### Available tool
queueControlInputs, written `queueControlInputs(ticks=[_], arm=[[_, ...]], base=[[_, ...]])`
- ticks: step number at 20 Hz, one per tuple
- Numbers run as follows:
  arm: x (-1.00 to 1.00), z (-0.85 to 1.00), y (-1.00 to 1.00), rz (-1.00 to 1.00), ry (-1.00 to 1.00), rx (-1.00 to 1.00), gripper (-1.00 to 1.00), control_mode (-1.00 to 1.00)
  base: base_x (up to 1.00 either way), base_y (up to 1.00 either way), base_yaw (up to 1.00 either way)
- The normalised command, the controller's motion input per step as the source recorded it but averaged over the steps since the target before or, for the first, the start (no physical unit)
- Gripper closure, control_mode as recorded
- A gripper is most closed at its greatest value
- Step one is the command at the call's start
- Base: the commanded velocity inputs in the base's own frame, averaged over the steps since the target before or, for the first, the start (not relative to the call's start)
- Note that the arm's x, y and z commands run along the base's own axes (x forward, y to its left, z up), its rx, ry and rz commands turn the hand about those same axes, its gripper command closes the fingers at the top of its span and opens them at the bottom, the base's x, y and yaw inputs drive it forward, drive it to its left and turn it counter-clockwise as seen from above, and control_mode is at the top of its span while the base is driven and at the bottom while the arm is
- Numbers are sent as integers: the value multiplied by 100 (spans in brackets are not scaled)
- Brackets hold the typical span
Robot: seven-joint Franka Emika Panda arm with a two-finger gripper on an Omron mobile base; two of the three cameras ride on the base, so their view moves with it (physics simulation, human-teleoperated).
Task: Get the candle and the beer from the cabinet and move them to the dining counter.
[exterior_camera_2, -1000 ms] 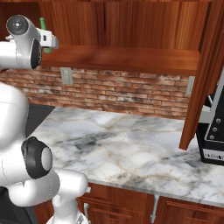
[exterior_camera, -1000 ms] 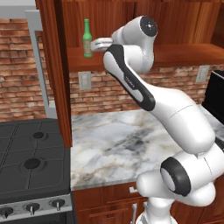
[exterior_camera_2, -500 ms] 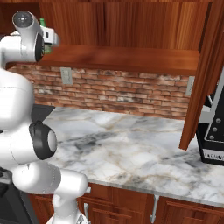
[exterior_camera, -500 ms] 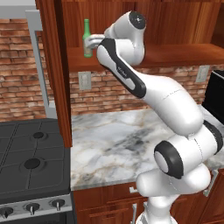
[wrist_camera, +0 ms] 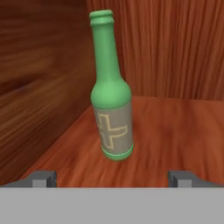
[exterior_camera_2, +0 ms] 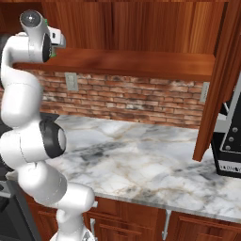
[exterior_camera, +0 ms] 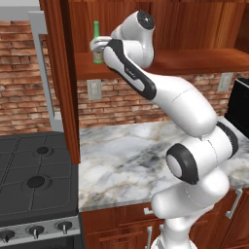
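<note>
The beer point(wrist_camera: 111, 96), a slim green bottle with a pale label, stands upright on the wooden shelf of the cabinet point(wrist_camera: 175, 127), close to the left wall. My gripper point(wrist_camera: 113, 179) is open and level with the bottle's middle, a short way in front of it, with one dark fingertip on each side and nothing between them. In the left base view the gripper point(exterior_camera: 98, 47) is right at the beer point(exterior_camera: 96, 30) on the cabinet shelf point(exterior_camera: 185, 61). The candle and the dining counter are out of view.
The cabinet's open door point(exterior_camera: 59, 78) hangs just left of the bottle, and another door point(exterior_camera_2: 220, 80) hangs at the right. Below lie a marble worktop point(exterior_camera: 121, 155) backed with red brick, a black stove point(exterior_camera: 34, 180) at the left and a black appliance point(exterior_camera_2: 230, 141) at the right.
The arm has swung left and into the cabinet, bringing the open gripper from beside the bottle right up to it. The bottle has not moved.
</note>
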Motion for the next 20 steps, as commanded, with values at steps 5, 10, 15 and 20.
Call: queueControlInputs(ticks=[5, 10, 15, 20], arm=[[25, -11, 15, 3, 0, 0, -100, -100], [24, -4, 9, 3, 0, 0, -100, -100], [19, -1, 4, 2, 0, 0, -100, -100], [20, 0, 6, 1, 0, 0, -100, -100]], base=[[0, 0, 0], [0, 0, 0], [0, 0, 0], [0, 0, 0]])
